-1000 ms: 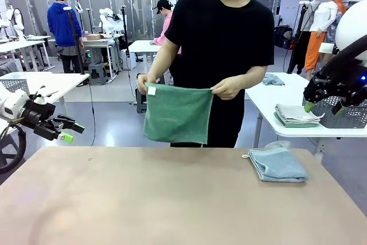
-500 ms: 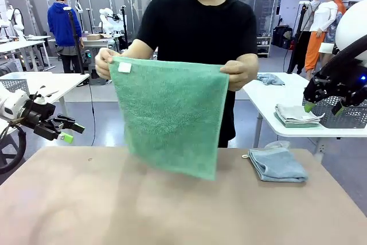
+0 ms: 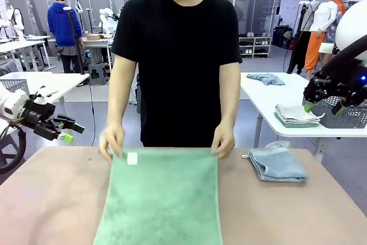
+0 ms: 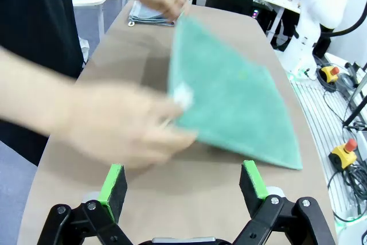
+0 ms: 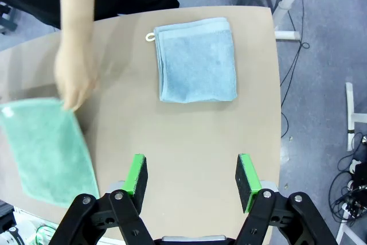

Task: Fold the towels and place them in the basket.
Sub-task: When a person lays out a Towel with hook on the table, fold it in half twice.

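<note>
Green towel (image 3: 163,199) is held spread over the table (image 3: 51,199) by the person; left gripper (image 4: 182,170) and right gripper (image 5: 191,162) gape empty; basket (image 3: 352,119) contents hidden.

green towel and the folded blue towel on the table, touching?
Apart. The right wrist view shows a strip of bare table between the green towel and the folded blue towel; the front view shows the same gap.

**Light fine, motion blur on the hands**

You get bright, even overhead light with soft shadows on the table (image 3: 51,199). The person's hand (image 4: 123,130) smears badly, and the other hand (image 5: 74,84) is blurred too. Both wrist views bend at the edges.
</note>
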`<state>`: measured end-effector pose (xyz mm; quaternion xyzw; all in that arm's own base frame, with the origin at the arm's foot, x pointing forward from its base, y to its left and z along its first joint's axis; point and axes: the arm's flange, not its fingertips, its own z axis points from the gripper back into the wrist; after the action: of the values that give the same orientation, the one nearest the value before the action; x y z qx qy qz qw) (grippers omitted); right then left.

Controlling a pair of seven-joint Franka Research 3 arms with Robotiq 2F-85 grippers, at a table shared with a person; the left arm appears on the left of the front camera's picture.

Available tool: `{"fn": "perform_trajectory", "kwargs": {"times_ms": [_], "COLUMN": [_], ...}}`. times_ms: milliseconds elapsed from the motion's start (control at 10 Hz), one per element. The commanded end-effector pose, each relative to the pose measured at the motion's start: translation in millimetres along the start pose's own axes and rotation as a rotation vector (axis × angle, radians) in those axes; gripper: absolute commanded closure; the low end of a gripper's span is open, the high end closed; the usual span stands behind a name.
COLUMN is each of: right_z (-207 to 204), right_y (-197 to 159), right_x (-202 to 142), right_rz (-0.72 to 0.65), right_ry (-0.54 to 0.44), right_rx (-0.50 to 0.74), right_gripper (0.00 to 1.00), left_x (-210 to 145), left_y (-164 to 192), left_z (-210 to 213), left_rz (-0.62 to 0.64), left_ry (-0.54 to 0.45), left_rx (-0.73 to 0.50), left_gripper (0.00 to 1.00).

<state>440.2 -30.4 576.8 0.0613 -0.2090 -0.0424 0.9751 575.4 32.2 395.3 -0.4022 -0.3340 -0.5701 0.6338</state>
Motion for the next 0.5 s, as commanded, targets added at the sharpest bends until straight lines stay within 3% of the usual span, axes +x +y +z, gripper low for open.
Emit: {"fn": "perform_trajectory", "kwargs": {"times_ms": [0,400], "right_z": [1.5,1.5], "right_y": [-0.4,-0.4], "right_x": [2.6,2.6], "right_rz": [-0.004,-0.004], "right_ry": [0.002,0.002], "right_rx": [-0.002,-0.002], "right_gripper": [0.23,0.23], "left_x": [2.7,2.7], "left_y": [-1.2,-1.2], "left_z": [0.1,0.1], "left_rz": [-0.006,-0.006], "left_ry": [0.003,0.003], "left_rx": [0.006,0.006], "left_gripper": [0.0,0.0]}}
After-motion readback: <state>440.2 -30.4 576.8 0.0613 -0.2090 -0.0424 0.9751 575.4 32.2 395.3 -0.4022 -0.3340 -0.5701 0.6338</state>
